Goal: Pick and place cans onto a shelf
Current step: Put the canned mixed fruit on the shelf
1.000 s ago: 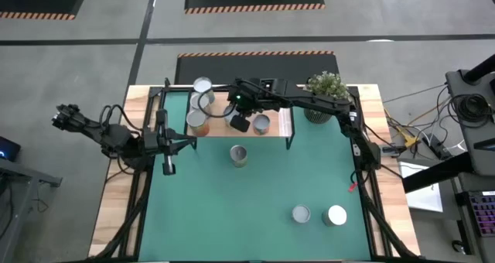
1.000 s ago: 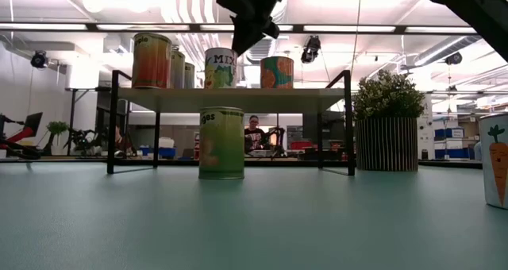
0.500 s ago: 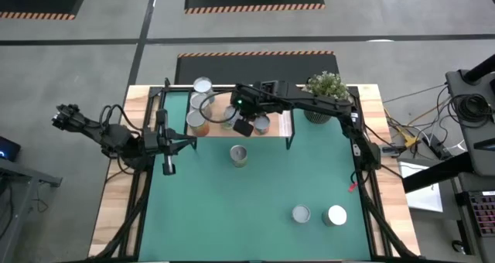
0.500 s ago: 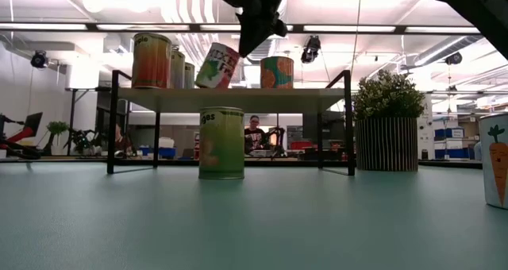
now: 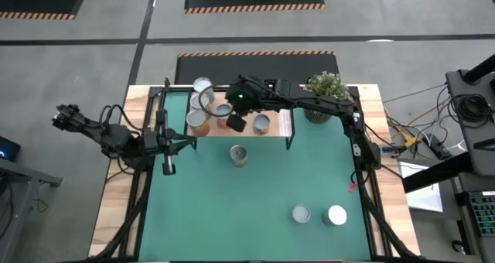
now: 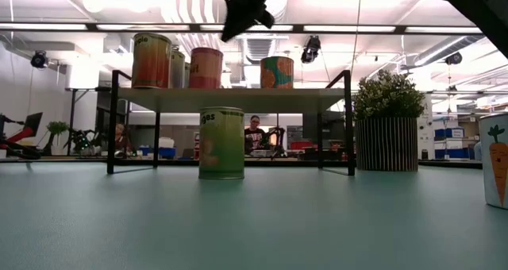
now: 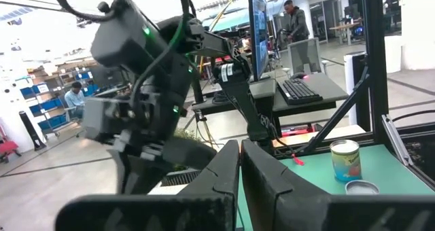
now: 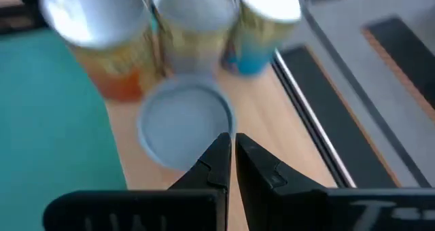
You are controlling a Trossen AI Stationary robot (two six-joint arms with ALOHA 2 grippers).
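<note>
The light-wood shelf (image 5: 280, 128) (image 6: 238, 99) stands at the far side of the green mat. Several cans stand upright on it, among them a red-sided can (image 6: 205, 67) (image 5: 223, 111) (image 8: 185, 122). My right gripper (image 5: 233, 122) (image 6: 232, 30) (image 8: 231, 146) hangs shut just above and beside that can's silvery top, clear of it in the low view. A green-label can (image 5: 239, 155) (image 6: 221, 143) stands on the mat in front of the shelf. Two more cans (image 5: 301, 214) (image 5: 336, 215) stand near the front right. My left gripper (image 5: 168, 166) (image 7: 240, 149) is shut and waits at the mat's left edge.
A potted green plant (image 5: 325, 85) (image 6: 386, 123) stands at the far right, beside the shelf. The shelf's black legs (image 6: 113, 123) frame its ends. A carrot-label can (image 6: 496, 159) shows at the low view's right edge. People sit in the room beyond the table.
My right gripper has gone up and a little toward the table's left over the shelf. The can under it tipped toward the right half a second ago. It now stands upright again, a little farther left, turned about so its red side faces the near edge.
</note>
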